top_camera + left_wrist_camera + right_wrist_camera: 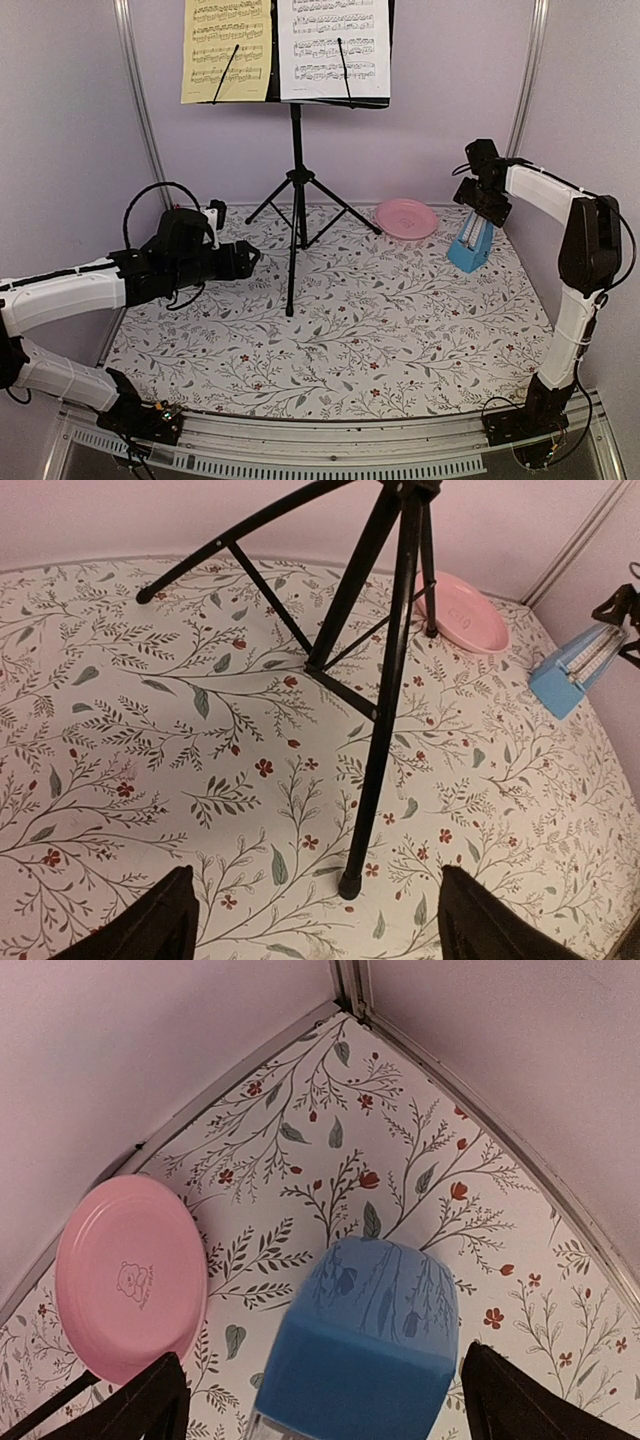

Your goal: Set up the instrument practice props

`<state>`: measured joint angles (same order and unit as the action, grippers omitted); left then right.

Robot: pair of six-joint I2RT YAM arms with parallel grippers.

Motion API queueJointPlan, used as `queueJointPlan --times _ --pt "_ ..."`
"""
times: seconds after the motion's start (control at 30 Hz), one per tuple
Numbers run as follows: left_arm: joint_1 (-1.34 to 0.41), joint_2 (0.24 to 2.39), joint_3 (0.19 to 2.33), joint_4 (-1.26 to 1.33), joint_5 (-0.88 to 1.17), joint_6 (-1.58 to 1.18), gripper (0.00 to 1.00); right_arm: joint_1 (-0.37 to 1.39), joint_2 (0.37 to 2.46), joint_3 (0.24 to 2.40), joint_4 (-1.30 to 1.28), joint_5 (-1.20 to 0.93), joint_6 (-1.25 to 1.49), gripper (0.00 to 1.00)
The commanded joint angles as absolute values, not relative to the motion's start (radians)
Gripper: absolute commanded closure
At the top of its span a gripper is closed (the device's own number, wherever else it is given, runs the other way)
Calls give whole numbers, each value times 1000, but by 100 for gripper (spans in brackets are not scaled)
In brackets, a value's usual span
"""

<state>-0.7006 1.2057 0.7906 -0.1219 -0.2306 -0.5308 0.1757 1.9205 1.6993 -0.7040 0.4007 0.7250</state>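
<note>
1. The stand (296, 200) is standing at the far middle of the table (400, 330) with its three feet on the cloth. The yellow sheet (226, 45) is sitting on the left of its desk and the white sheet (333, 45) on the right, each under a thin retaining arm.
2. The left gripper (320, 930) is hovering well above the table at the left with its fingers wide and nothing between them, pointing at the near tripod leg.
   - Risk: a sweep to the right is likely to strike that leg. The stand is top-heavy, so a knock could be tipping it or walking it across the cloth.
   - Risk: any jolt could be sliding the sheets out from under their arms.
3. The metronome (470, 245) is sitting at the far right, close to the right wall. The plate (405, 217) is lying just to its left.
4. The right gripper (490, 205) is hanging over the metronome top with its fingers wide and straddling it. Whether either finger is touching cannot be told.
   - Risk: the sides are tapering upward, so a high pinch could be squeezing the body downward and out of the grip.
   - Risk: an off-centre closure could be toppling it or pushing it into the plate.
   - Risk: the wall is leaving little room for the wrist to be turning.
</note>
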Motion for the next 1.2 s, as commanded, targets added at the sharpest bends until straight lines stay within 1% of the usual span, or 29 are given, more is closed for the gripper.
queueJointPlan --times 0.0,0.07,0.27,0.47,0.63,0.73,0.97,1.17 --pt "-708 1172 786 -133 -254 -522 17 184 1947 1706 -785 506 807 5" --pt "-708 1164 783 -132 -255 -519 17 183 1949 1696 -785 527 826 9" --pt "-709 1145 788 -137 -259 -502 17 184 1958 1678 -772 513 824 26" --pt "-709 1111 785 -124 -241 -457 15 184 1887 1620 -700 451 773 44" --pt "-712 1106 782 -111 -218 -423 15 184 1779 1524 -639 386 684 52" --pt "-721 1110 766 -69 -179 -404 15 184 1687 1448 -570 295 584 55" --pt "-795 1160 741 46 -70 -301 17 196 1509 1273 -403 -91 369 65" --pt "-891 1265 742 132 4 -175 18 306 1450 1197 -345 -316 273 65"
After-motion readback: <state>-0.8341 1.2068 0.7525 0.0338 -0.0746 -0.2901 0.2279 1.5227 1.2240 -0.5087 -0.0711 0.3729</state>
